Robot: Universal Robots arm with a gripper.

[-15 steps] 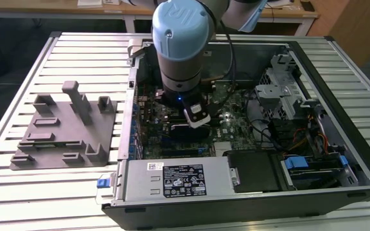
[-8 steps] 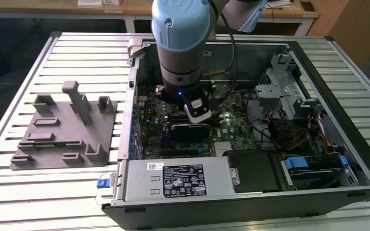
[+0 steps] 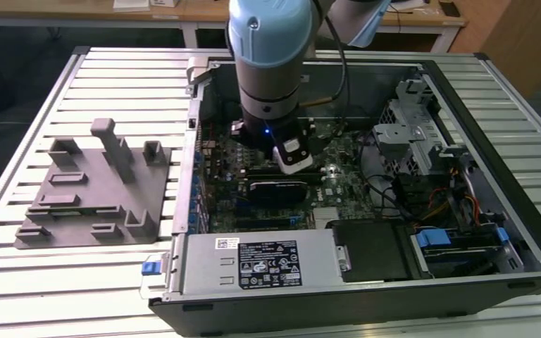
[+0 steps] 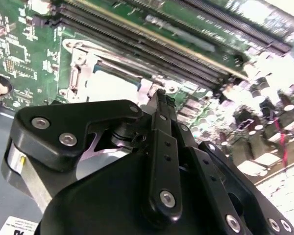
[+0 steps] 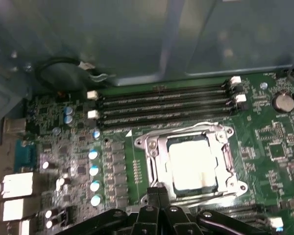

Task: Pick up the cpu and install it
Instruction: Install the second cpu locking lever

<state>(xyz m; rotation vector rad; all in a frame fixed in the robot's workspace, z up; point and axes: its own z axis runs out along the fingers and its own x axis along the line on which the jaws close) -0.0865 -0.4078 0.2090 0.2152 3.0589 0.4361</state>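
Arm reaches down into the open computer case (image 3: 496, 232), which lies on its side on the slatted metal worktop (image 3: 26, 274). End effector (image 5: 159, 196) hangs low over the green motherboard (image 5: 269, 147), fingers pressed together, nothing between them; in the second wrist view the two black fingers (image 4: 161, 110) meet in one narrow tip.

The cpu (image 5: 192, 164) sits in its socket on the motherboard, pale silver top up, ringed by the bright metal socket frame (image 5: 152, 147). In the first wrist view the finger tips sit just beside the chip, off its 7 o'clock corner, over the frame's edge. Contact with the frame: cannot tell. The second wrist view shows the cpu (image 4: 110, 85) as a pale patch just past the finger tips.

Four long memory slots (image 5: 161, 105) run parallel at 12 o'clock from the socket, a row of blue-topped capacitors (image 5: 94, 171) at 9 o'clock.

In the exterior view, a grey plastic fixture (image 3: 92, 186) with upright blocks rests on the worktop at 9 o'clock from the case, well apart from the arm.
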